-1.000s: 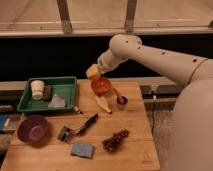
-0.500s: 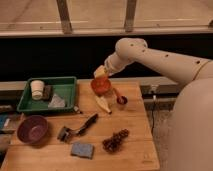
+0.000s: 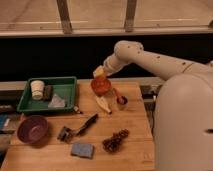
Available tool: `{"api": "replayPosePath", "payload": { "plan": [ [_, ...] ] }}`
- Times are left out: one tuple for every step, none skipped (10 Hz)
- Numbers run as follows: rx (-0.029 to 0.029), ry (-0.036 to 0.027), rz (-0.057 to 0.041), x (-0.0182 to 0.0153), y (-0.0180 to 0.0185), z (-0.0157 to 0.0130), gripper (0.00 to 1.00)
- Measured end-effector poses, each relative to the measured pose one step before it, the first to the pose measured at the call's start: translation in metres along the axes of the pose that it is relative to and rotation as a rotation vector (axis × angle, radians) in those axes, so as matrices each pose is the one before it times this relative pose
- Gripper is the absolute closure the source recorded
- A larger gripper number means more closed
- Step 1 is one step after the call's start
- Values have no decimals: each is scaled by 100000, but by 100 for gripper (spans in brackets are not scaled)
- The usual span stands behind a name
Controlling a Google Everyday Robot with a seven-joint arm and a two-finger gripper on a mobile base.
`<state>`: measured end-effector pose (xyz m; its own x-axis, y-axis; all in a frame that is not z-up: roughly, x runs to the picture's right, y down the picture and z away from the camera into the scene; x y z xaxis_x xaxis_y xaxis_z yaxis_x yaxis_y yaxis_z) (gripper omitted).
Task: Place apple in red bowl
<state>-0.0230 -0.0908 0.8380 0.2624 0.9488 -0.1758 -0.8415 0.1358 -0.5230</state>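
The red bowl [image 3: 101,87] stands at the back middle of the wooden table [image 3: 135,125], orange-red and glossy. My gripper [image 3: 100,73] hangs directly above it, well above its rim, at the end of the white arm that reaches in from the right. A pale yellow shape sits at the gripper's tip. I cannot tell whether that is the apple or part of the gripper. No apple shows apart from the bowl and the gripper.
A pale banana-like piece [image 3: 103,104] lies just in front of the bowl, with a small red and dark object [image 3: 120,99] to its right. A green tray [image 3: 66,85] with a white cup [image 3: 37,90] stands at the left. A purple bowl [image 3: 32,129], black brush [image 3: 82,126], grey-blue sponge [image 3: 82,149] and grapes [image 3: 115,141] lie nearer the front.
The gripper has shifted a little to the right and now hangs straight over the red bowl. Nothing else on the table has moved.
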Motion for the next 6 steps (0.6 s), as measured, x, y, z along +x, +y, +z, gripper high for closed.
{"api": "replayPosePath", "payload": {
  "plan": [
    [-556,-1400,482,-729,-406,660,100],
    [-66,-2053,455,-548,-792,361,100],
    [326,-1977,534,-525,-672,16,100],
    [352,-749,251,-301,-332,214,100],
    [233,-872,1281,-196,-697,5,100],
    [-417,-56,886,144,-609,-239,95]
  ]
}}
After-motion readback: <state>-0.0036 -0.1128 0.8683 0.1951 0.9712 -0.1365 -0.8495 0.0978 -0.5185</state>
